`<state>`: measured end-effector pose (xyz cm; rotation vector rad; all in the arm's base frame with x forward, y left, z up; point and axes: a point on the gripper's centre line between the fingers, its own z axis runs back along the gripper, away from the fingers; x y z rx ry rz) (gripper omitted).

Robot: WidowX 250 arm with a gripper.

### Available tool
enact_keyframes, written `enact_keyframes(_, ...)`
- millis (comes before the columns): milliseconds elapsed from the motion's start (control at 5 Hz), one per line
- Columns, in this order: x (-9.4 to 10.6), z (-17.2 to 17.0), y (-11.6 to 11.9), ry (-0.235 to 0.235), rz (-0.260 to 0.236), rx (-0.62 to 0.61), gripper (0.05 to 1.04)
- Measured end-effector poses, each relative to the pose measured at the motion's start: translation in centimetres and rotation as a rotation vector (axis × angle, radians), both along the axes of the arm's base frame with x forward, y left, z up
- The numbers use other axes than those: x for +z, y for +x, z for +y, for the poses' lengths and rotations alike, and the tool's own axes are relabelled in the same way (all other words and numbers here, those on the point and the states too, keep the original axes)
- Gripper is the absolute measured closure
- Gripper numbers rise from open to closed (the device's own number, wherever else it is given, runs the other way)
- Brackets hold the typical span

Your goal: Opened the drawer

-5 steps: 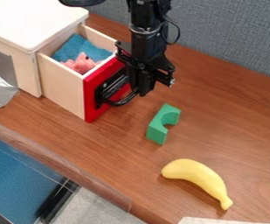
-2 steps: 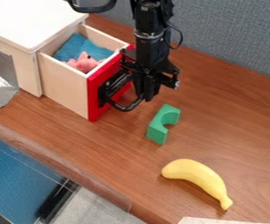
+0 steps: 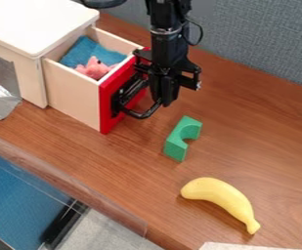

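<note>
Since the earliest frame, the drawer [image 3: 73, 96] has slid a little farther out of the white-topped cabinet [image 3: 39, 23], and the gripper [image 3: 165, 101] has shifted slightly outward with it; between the last two frames it has also risen a touch. Behind it, the cabinet has not moved, and neither have the green block [image 3: 177, 146] and the banana [image 3: 220, 194] on the table [image 3: 107, 163]. Most of the job looks done: the drawer stands well out of the cabinet, its red front [image 3: 107, 116] far from the opening, with a blue cloth [image 3: 91, 51] and a pink toy [image 3: 95, 67] plain to see inside. What is left is probably little more than a last bit of pull, if any, and then getting the gripper clear of the black handle [image 3: 140, 115] without nudging the drawer back in. Some things are hard to make out. The gripper hangs right at the handle, black against black, so though it is nearly closed, I cannot tell whether it has hold of the handle or merely sits beside it. It and the arm cover the far part of the red front, the back of the drawer is under the cabinet top, and the arm is cut off at the upper edge.
</note>
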<state>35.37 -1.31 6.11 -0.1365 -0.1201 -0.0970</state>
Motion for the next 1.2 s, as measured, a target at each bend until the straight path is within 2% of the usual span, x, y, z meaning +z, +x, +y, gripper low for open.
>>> enact_keyframes(200,0.5,0.0,0.2,-0.013,0.005,-0.012,0.734)
enact_keyframes(400,0.9,-0.2,0.0,-0.016,0.007,-0.039,0.425)
enact_keyframes(600,3.5,0.0,-0.4,0.027,-0.076,-0.118,0.139)
enact_keyframes(800,6.0,0.0,-2.1,0.041,-0.139,-0.168,0.075)
enact_keyframes(1000,8.7,1.0,-4.0,0.087,-0.214,-0.218,0.082)
enact_keyframes(1200,9.5,2.2,-6.8,0.128,-0.24,-0.234,0.082)
